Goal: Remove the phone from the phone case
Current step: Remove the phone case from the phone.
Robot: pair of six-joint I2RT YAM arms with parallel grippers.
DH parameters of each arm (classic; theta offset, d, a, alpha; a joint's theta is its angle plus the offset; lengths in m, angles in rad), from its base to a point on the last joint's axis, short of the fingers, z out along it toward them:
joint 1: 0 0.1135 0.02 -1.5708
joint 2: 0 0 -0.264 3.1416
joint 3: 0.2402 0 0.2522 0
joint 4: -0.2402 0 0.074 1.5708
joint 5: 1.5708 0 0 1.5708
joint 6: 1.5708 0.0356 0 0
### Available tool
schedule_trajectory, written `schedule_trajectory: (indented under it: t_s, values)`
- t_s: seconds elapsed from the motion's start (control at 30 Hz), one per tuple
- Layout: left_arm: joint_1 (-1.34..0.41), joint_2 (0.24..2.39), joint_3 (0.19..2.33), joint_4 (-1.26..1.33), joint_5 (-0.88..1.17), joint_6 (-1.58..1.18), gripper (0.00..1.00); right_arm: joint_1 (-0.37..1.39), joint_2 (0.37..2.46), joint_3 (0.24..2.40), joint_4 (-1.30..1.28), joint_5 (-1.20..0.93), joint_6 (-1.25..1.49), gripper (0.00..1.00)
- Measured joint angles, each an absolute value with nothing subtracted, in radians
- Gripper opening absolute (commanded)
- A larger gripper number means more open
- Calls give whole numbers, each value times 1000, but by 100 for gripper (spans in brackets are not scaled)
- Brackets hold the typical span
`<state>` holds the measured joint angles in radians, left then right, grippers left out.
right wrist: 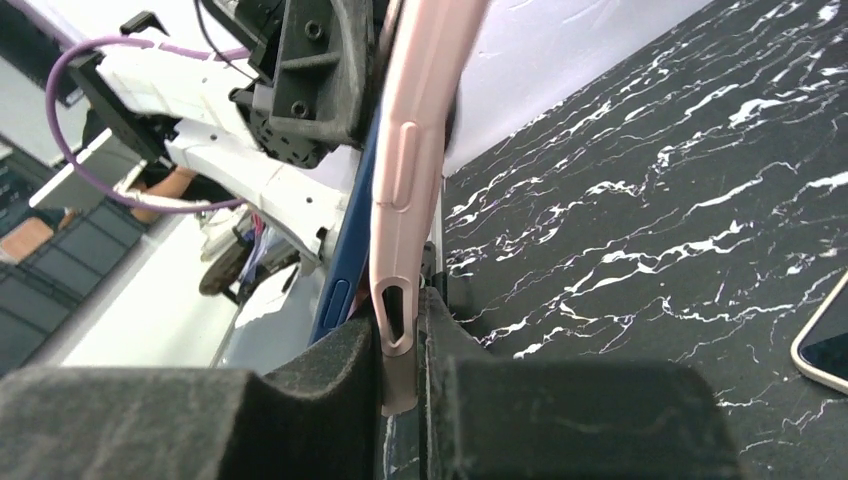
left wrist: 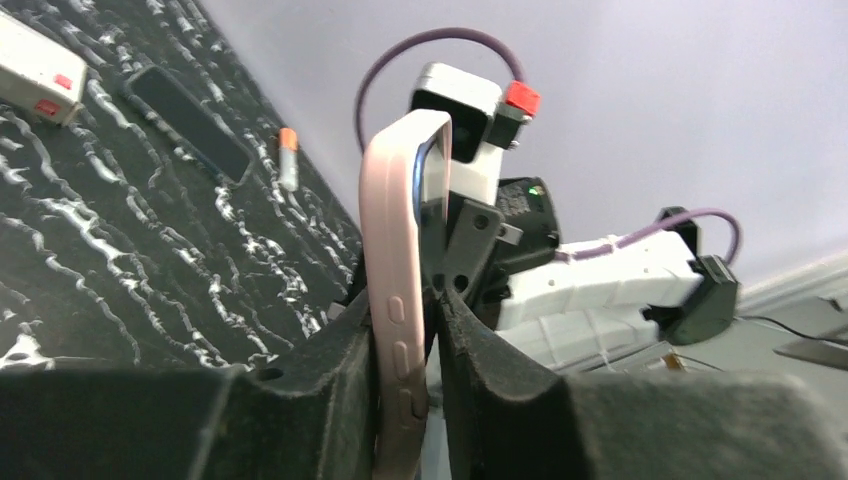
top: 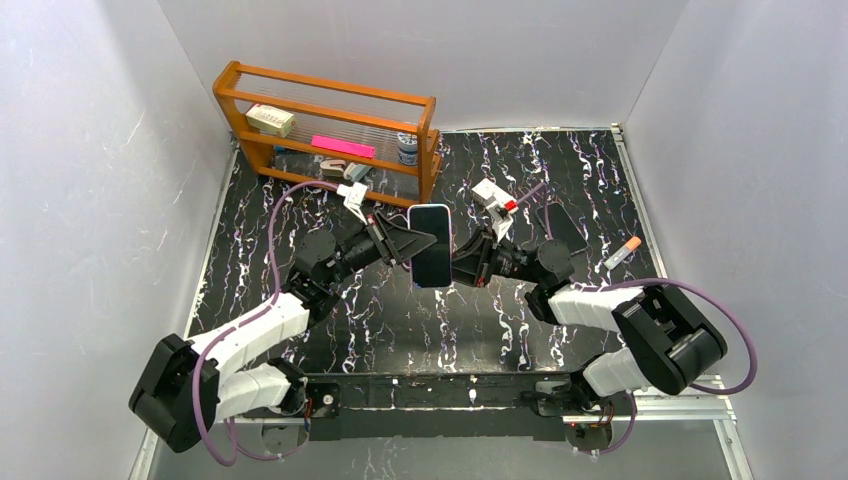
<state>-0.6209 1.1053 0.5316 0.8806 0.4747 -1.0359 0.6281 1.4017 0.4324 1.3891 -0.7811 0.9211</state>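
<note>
The phone (top: 431,245) in its pink case is held above the middle of the table, screen up, between both grippers. My left gripper (top: 408,243) is opening at its left edge; in the left wrist view the pink phone case (left wrist: 392,250) stands between the fingers (left wrist: 405,320) and the phone's blue rim (left wrist: 433,155) shows at the top. My right gripper (top: 458,262) is shut on the case's lower right edge (right wrist: 400,320). In the right wrist view the pink case (right wrist: 415,160) bends away from the blue phone (right wrist: 345,265) beside it.
A wooden rack (top: 325,130) with small items stands at the back left. A second dark phone (top: 560,228) lies on the table at the right, also seen in the left wrist view (left wrist: 190,120). An orange-capped marker (top: 622,250) and a white device (top: 493,197) lie nearby.
</note>
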Motion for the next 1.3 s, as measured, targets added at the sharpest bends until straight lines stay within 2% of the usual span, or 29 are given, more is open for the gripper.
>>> schedule_trajectory:
  t_s: [0.1,0.17,0.6,0.8,1.0,1.17,1.3]
  values:
    - [-633,1118,546,794,429,-999,45,631,1393,405,1365,-732,933,1]
    - [-641,1127,563,703,400,-959,52,633,1373,378,1330,-691,938,1]
    - [-678,1138,731,157,160,-664,66,637,1262,333,944,-485,947,1]
    - [-824,1174,847,-8,2,-501,69,638,1253,384,697,-389,960,1]
    - [-1003,1242,926,-93,-181,-350,69,638,1251,397,579,-347,1003,1]
    - [-1114,1340,993,-146,-340,-251,67,641,1251,401,523,-338,1033,1]
    - [-1157,1396,1021,-168,-419,-194,61,642,1250,404,513,-338,1051,1]
